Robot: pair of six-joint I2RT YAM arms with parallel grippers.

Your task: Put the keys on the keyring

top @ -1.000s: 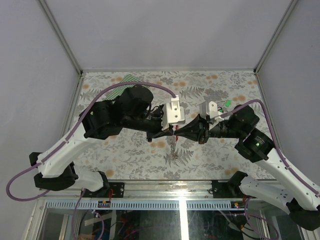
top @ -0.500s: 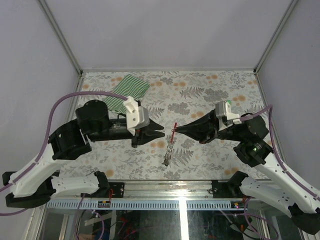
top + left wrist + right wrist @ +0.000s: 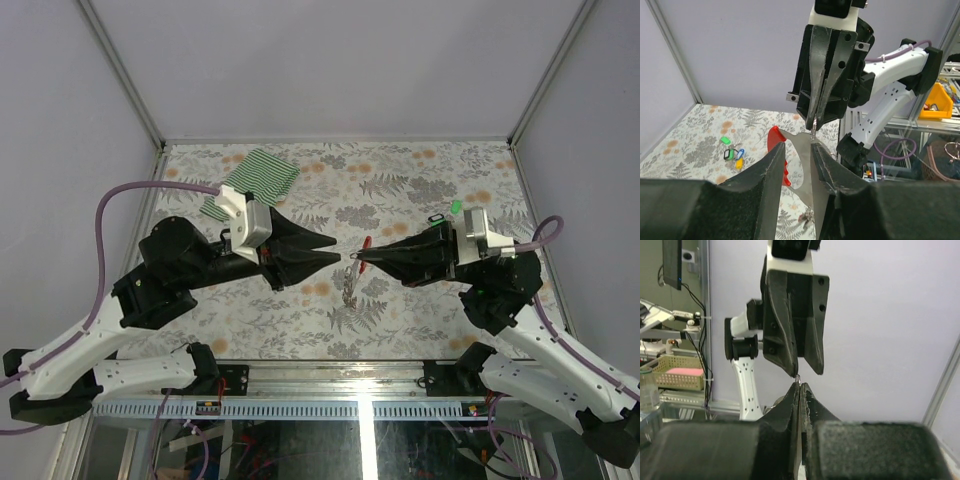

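Keyring (image 3: 366,243): red curved loop, silvery strip, links dangling. Right hand (image 3: 358,257) pinches it; left hand (image 3: 337,249) parted, seemingly clear.

Striped cloth (image 3: 264,174) on floral table (image 3: 400,190)

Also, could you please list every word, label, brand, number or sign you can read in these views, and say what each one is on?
There is no readable text, label, number or sign in any view.
The key tags: too small to tell whether anything is printed.
The keyring: no marking visible.
The monitor: dark, nothing legible.
The yellow bin: no label visible.
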